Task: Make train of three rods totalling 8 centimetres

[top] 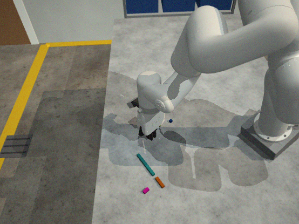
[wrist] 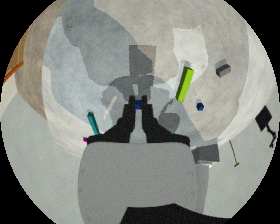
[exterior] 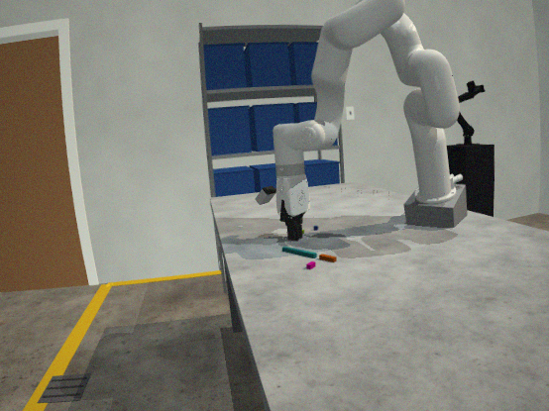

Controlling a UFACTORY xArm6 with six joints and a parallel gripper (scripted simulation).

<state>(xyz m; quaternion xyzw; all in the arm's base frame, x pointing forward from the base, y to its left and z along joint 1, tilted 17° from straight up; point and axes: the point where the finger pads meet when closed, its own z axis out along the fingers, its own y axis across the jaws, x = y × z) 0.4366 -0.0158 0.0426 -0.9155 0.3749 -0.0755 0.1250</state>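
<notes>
My gripper (top: 151,137) (exterior: 294,237) (wrist: 138,102) points down low over the table, shut on a small blue rod (wrist: 138,105). Whether this rod touches the table is unclear. A lime rod (wrist: 185,84) lies right of the fingers in the wrist view, mostly hidden in the top and exterior views. A second blue rod (top: 170,121) (exterior: 316,228) (wrist: 200,106) lies beyond it. A grey rod (wrist: 223,69) shows only in the wrist view. A turquoise rod (top: 145,164) (exterior: 299,252) (wrist: 93,123) and an orange rod (top: 160,182) (exterior: 328,257) lie nearly in line, slightly apart. A magenta rod (top: 145,190) (exterior: 310,265) lies apart from both.
The table's left edge (top: 99,151) drops to the floor. The arm's grey base block (top: 259,138) (exterior: 430,214) stands at the right. Blue bins (exterior: 229,130) on a shelf stand behind the table. Arm shadows cross the table around the gripper.
</notes>
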